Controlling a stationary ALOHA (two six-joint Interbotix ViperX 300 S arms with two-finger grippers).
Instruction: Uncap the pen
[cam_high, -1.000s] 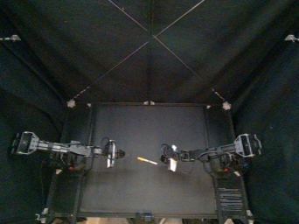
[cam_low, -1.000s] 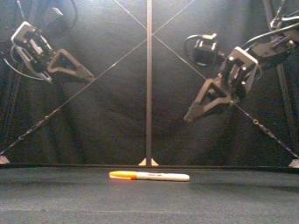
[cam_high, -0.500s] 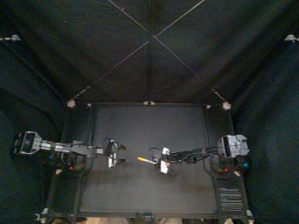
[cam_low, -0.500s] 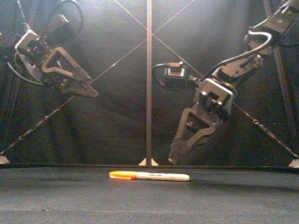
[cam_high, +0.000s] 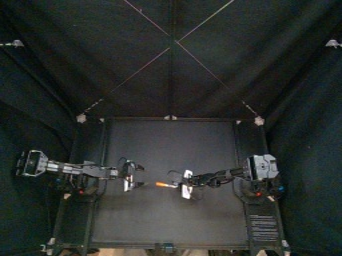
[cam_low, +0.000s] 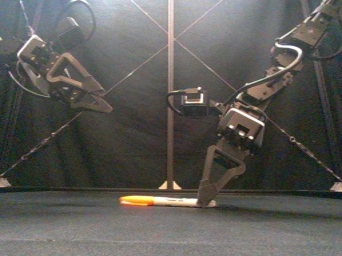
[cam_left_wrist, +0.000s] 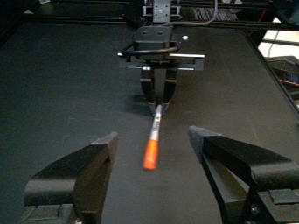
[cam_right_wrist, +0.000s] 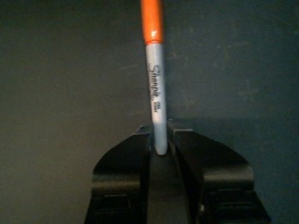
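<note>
At the left, well above the table (cam_low: 67, 225): left gripper (cam_low: 100, 100), jaws spread wide, nothing between them. Near the middle, flat on the table: pen (cam_low: 160, 201), orange cap (cam_low: 134, 200) toward the left, white barrel toward the right. At the right end of the barrel: right gripper (cam_low: 207, 198), lowered to the table surface, jaws narrowed onto the barrel and gripping it. From the front view, clear mostly in height: one gripper up, the other down at the pen. From the top view, clear instead in line-up: left gripper (cam_high: 128, 175), pen (cam_high: 166, 184) and right gripper (cam_high: 187, 184) nearly in one row across the table, cap end pointing toward the left gripper, apart from it. Through the left wrist view, between its own wide jaws: whole pen (cam_left_wrist: 159, 118) lying lengthways, cap (cam_left_wrist: 151, 157) nearest, right gripper (cam_left_wrist: 160, 98) facing from the far end. Through the right wrist view most clearly: black print along the barrel (cam_right_wrist: 153, 83), barrel end pinched between the two jaws, cap (cam_right_wrist: 149, 22) farthest away. Counted: one pen, one cap in place on it, two grippers.
</note>
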